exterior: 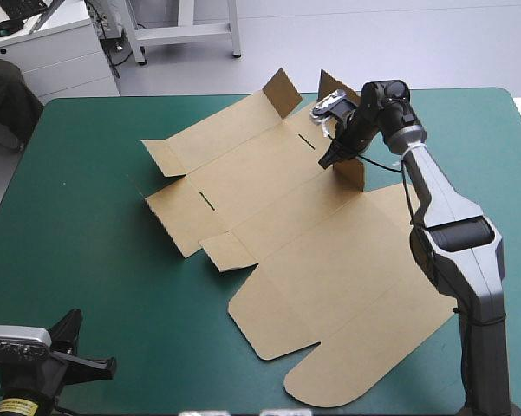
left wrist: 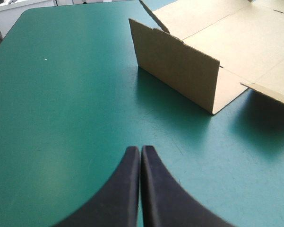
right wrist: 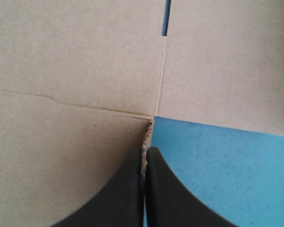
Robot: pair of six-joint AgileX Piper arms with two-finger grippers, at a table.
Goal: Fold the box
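The brown box (exterior: pixel 277 225) lies as a cut sheet across the middle of the table, mostly flat, with the small flaps at its far and left ends raised. My right gripper (exterior: pixel 334 158) is at the sheet's far right side, shut on the edge of an upright side flap (exterior: pixel 354 169). In the right wrist view the board's cut edge (right wrist: pixel 145 142) runs between the black fingers (right wrist: pixel 127 189). My left gripper (exterior: pixel 104 368) hovers near the front left corner, shut and holding nothing. Its fingertips (left wrist: pixel 141 150) point toward the box's raised left wall (left wrist: pixel 179 71).
The teal-green cover (exterior: pixel 78 217) spreads wide between my left gripper and the box. The box's rounded lid panel (exterior: pixel 364 347) reaches close to the table's front edge, beside the right arm's base.
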